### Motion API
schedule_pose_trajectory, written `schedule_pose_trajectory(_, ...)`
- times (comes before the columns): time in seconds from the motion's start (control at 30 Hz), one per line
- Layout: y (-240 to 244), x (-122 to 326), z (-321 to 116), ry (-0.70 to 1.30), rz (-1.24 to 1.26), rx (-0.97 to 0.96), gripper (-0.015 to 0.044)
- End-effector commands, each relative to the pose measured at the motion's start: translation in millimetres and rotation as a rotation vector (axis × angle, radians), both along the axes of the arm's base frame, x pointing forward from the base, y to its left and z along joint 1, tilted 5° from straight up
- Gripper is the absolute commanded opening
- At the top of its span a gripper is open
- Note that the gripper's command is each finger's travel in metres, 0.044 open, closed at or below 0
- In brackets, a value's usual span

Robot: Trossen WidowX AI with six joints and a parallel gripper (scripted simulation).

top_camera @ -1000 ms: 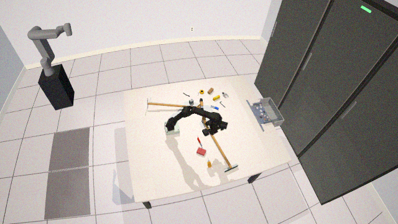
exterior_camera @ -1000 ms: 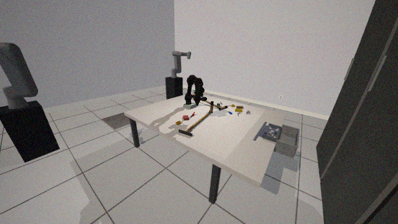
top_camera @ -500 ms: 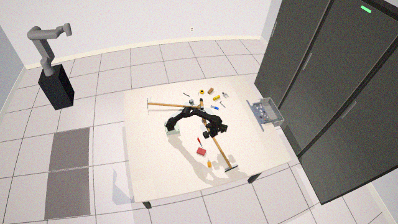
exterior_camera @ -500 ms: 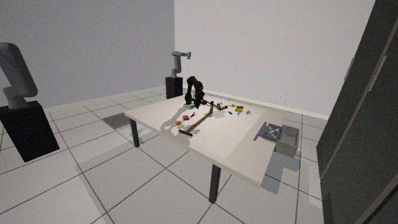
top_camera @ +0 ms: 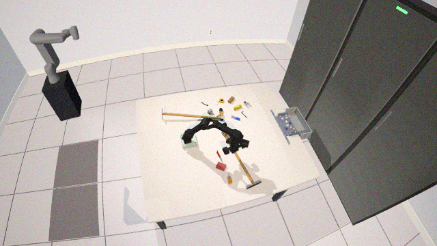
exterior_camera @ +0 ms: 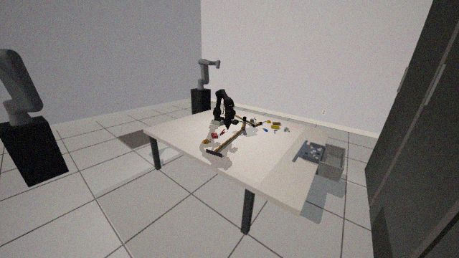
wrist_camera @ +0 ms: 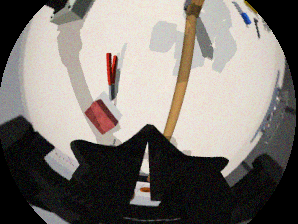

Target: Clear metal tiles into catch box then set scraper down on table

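Toward the left edge of the worktop [top_camera: 164, 184] [exterior_camera: 265, 161] [wrist_camera: 50, 90], as seen from above: a second long-handled tool [top_camera: 188, 115], to be left alone. Between that edge and the middle: a red block [top_camera: 220, 166] [exterior_camera: 214, 135] [wrist_camera: 102, 117] and red-handled pliers [top_camera: 218, 155] [exterior_camera: 222, 132] [wrist_camera: 112, 75], best kept out of the swing

Near the middle: gripper [top_camera: 235, 147] [exterior_camera: 228, 127] [wrist_camera: 149, 127] clenched on nothing, beside and above the wooden handle. Just to the right, probably the long scraper [top_camera: 244, 167] [exterior_camera: 229, 140] [wrist_camera: 186, 70], slanting down to a dark blade [top_camera: 253, 184] [exterior_camera: 214, 153] by the near edge. For a sound grasp, open wide while still high, line up with the grip end, straddle squarely, then descend and squeeze. Test with a small lift before any long swing, with the heavy-looking blade likely to twist a weak hold

At the right edge: steel plate [top_camera: 283, 126] [exterior_camera: 305, 152] with tiles [top_camera: 291, 125] [exterior_camera: 315, 152] still on top, catch box [top_camera: 298, 119] [exterior_camera: 331, 161] just beyond. Later, set the blade flat behind the tiles and push slowly outward
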State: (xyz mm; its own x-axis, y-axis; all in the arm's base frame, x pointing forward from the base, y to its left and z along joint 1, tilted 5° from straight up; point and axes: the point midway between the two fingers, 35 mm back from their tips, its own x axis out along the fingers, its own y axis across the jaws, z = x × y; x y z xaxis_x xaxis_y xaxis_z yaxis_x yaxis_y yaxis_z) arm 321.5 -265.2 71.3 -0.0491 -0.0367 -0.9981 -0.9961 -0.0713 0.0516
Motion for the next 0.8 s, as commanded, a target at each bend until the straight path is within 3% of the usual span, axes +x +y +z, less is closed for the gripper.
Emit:
schedule_pose_trajectory(0.0,-0.2,-1.8,-10.6,0.007,0.004,0.001,0.0000)
schedule_pose_trajectory(0.77,1.4,-9.2,-63.7,0.006,0.005,0.000,0.0000)
